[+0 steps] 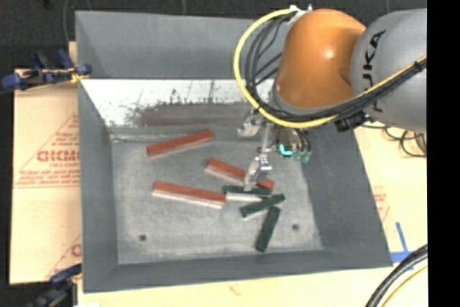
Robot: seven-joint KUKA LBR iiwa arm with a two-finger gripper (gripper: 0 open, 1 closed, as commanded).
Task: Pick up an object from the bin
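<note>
My gripper (254, 178) hung by the short red bar (226, 170); open or closed, I couldn't tell. I judged centring it first mattered most.

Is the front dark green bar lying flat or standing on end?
Flat: the dark green bar lies full length on the bin floor.

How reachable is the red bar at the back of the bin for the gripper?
Probably yes. The red bar lies flat and alone on the bin floor, with nothing on or against it. The gripper hangs nearby, to its right, by the green bars.
</note>
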